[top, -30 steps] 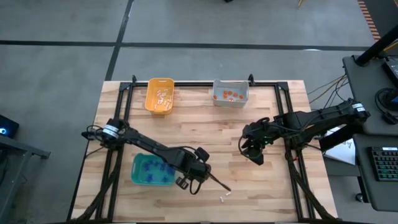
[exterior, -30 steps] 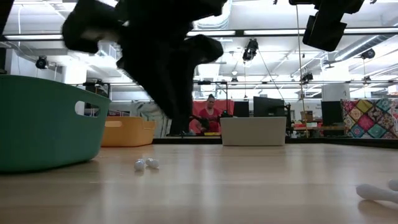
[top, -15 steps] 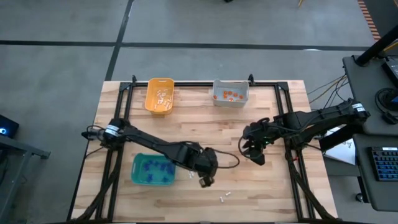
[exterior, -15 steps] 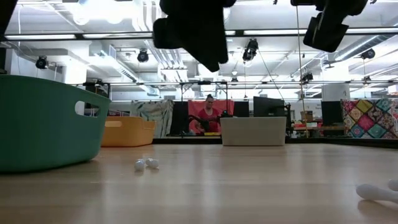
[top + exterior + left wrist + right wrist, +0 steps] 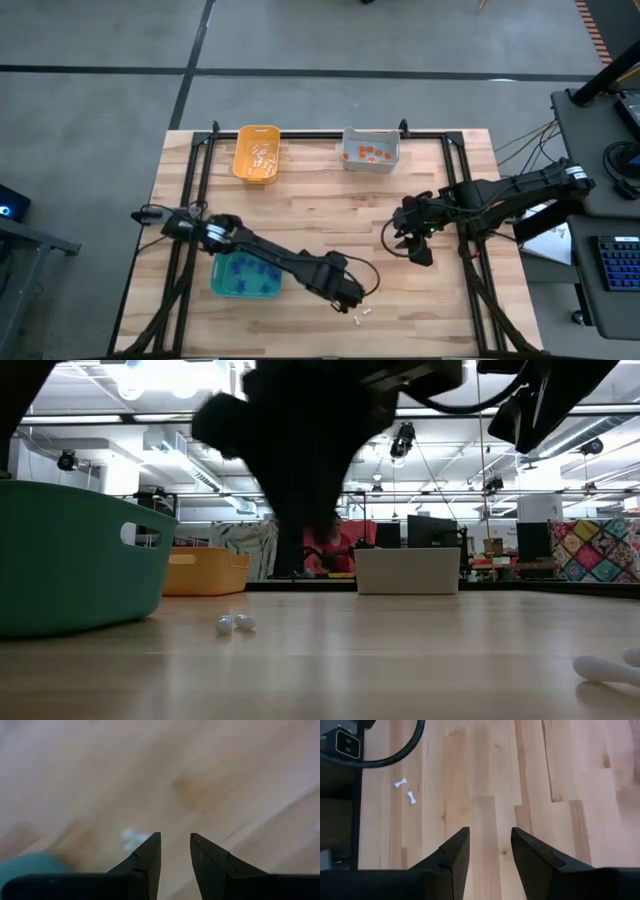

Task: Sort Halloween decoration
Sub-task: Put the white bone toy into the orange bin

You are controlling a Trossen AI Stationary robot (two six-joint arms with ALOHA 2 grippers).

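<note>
white bones (image 5: 362, 315) lie on the desk (image 5: 330, 210); left hand (image 5: 350, 297), narrowly parted and empty, has swung back beside them, likely the next pick; right hand (image 5: 420, 252) waits, parted.

left hand (image 5: 352, 298) moved, seemingly nearer white trinkets (image 5: 361, 316)

L wrist view blurred: white trinket (image 5: 134, 837) partly hidden behind left gripper (image 5: 175, 842) finger.
</note>
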